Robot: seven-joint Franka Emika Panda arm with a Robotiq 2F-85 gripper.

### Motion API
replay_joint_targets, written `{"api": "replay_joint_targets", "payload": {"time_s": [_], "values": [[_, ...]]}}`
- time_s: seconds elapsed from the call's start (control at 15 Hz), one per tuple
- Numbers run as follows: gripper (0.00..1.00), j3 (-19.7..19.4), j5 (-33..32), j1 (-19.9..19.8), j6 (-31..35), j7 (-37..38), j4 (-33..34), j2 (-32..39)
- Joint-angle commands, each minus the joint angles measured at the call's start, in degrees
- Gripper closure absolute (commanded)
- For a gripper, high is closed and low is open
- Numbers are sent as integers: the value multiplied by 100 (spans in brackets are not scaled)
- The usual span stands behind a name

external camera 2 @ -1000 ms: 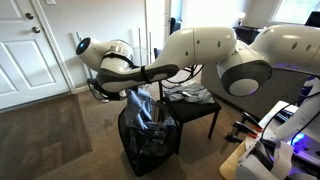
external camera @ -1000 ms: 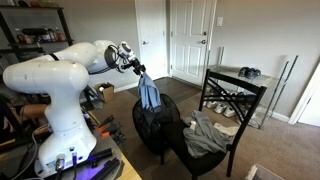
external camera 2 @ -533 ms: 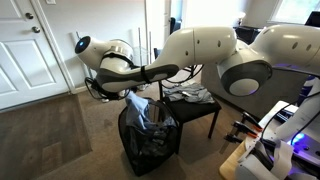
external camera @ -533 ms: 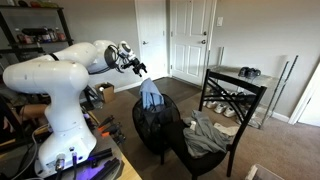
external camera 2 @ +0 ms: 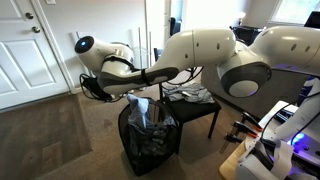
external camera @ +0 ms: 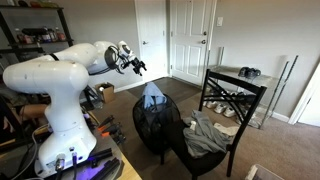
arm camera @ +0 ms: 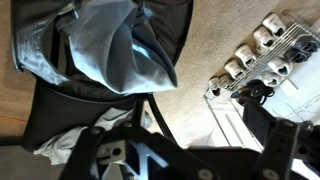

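Observation:
A blue garment [external camera: 152, 97] lies bunched in the top of a black mesh hamper [external camera: 160, 132], partly sticking out above its rim. My gripper [external camera: 138, 67] hangs open above and to one side of it, holding nothing. In an exterior view the garment [external camera 2: 145, 109] rests in the hamper [external camera 2: 148, 148], with the gripper [external camera 2: 98, 92] clear of it. The wrist view looks down on the garment [arm camera: 115, 45] inside the hamper's dark rim [arm camera: 40, 95]. My gripper [arm camera: 200, 140] shows bare carpet between its dark fingers [arm camera: 270, 125].
A black chair [external camera: 232, 140] piled with grey clothes [external camera: 205, 135] stands beside the hamper. A silver rack with shoes [external camera: 235, 100] stands against the wall, also seen as the shoe rack [arm camera: 260, 55]. White doors [external camera: 188, 40] are behind.
The gripper opened and let go of the blue garment, which dropped from hanging under the fingers into the hamper. The arm stayed roughly where it was.

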Motion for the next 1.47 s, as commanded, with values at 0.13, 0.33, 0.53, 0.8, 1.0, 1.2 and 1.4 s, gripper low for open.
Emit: {"api": "replay_joint_targets", "payload": {"time_s": [0.13, 0.33, 0.53, 0.8, 1.0, 1.2, 1.4], "values": [[0, 3, -5, 1, 27, -4, -1, 10], [0, 3, -5, 2, 26, -4, -1, 10], [0, 3, -5, 1, 26, -4, -1, 10], [0, 3, -5, 1, 26, -4, -1, 10], [0, 3, -5, 2, 26, -4, -1, 10], [0, 3, -5, 1, 26, -4, -1, 10], [0, 90, 176, -191, -32, 417, -1, -13]]}}
